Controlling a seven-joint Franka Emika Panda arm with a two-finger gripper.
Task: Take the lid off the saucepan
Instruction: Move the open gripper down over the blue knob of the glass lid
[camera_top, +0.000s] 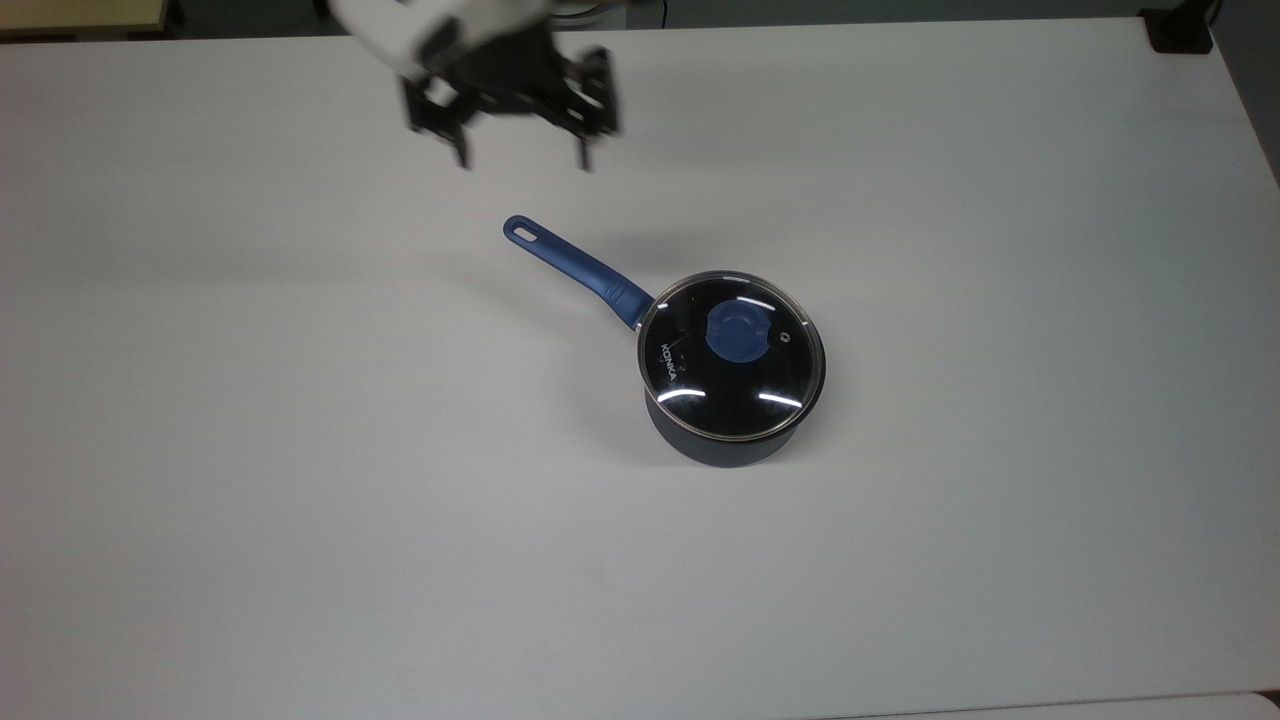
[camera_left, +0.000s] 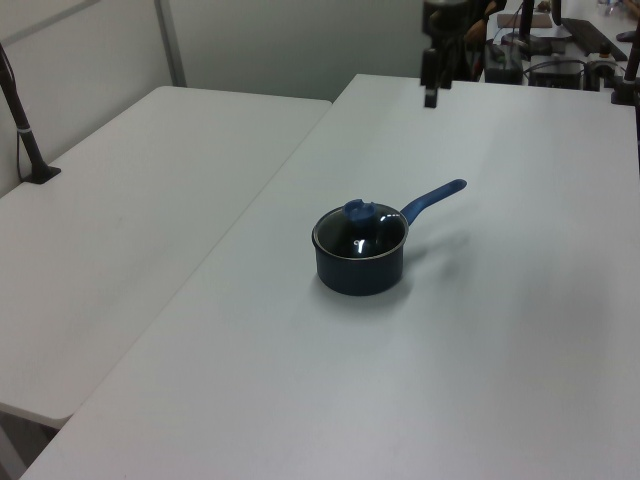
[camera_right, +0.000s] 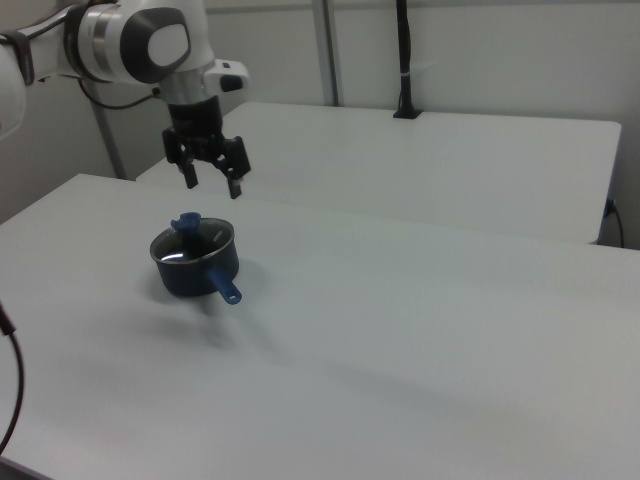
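Note:
The dark saucepan (camera_top: 727, 446) stands on the white table (camera_top: 300, 450), its long blue handle (camera_top: 577, 268) pointing to the top view's upper left. The glass lid (camera_top: 700, 385) with a blue knob (camera_top: 738, 333) rests flat on its rim. My gripper (camera_top: 523, 158) hovers open and empty above the table, beyond the handle's tip and apart from the pan. In the right view the gripper (camera_right: 212, 185) hangs above and just behind the saucepan (camera_right: 192, 274) and lid (camera_right: 200, 245). The left view has the gripper (camera_left: 431, 92) high behind the saucepan (camera_left: 358, 270), lid (camera_left: 375, 240) on.
A second white table (camera_left: 140, 210) adjoins along the left view's left, with a black post (camera_left: 22, 130) on it. A black block (camera_top: 1180, 30) sits at the table's far corner in the top view's upper right. Equipment (camera_left: 560, 50) stands behind the table.

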